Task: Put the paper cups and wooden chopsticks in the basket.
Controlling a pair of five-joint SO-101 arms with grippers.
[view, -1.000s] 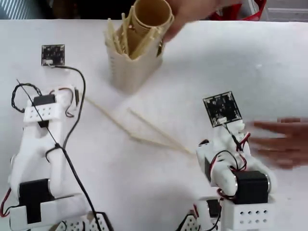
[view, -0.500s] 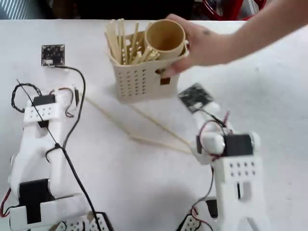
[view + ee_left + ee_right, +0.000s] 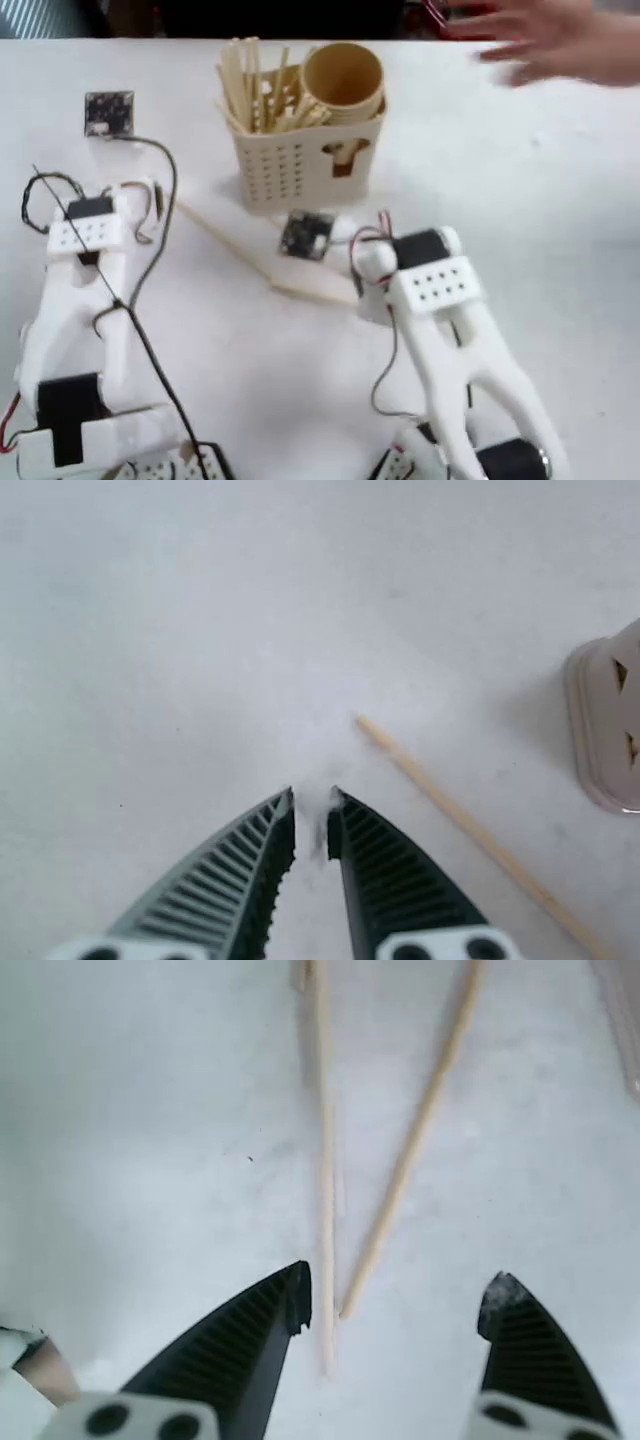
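Note:
A cream perforated basket [image 3: 290, 170] stands upright at the back middle of the table. In it are a paper cup [image 3: 343, 78] and a bundle of wooden chopsticks [image 3: 255, 85]. Loose chopsticks [image 3: 230, 245] lie on the table in front of it. My right gripper [image 3: 400, 1290] is open just above the near ends of two chopsticks [image 3: 322, 1160], with nothing between its fingers. My left gripper [image 3: 310, 800] is shut and empty, low over bare table. One chopstick [image 3: 450, 810] lies just beside it, and the basket's corner [image 3: 610, 730] is farther off.
The right arm [image 3: 430, 290] stretches over the table middle toward the loose chopsticks. The left arm [image 3: 85, 240] lies along the left side with a trailing black cable [image 3: 165, 190]. A person's hand [image 3: 560, 35] hovers at the back right, touching nothing.
The hand set the basket upright with the cup in it, then drew away to the back right. The right arm swung left and forward over the loose chopsticks. The left arm stayed still.

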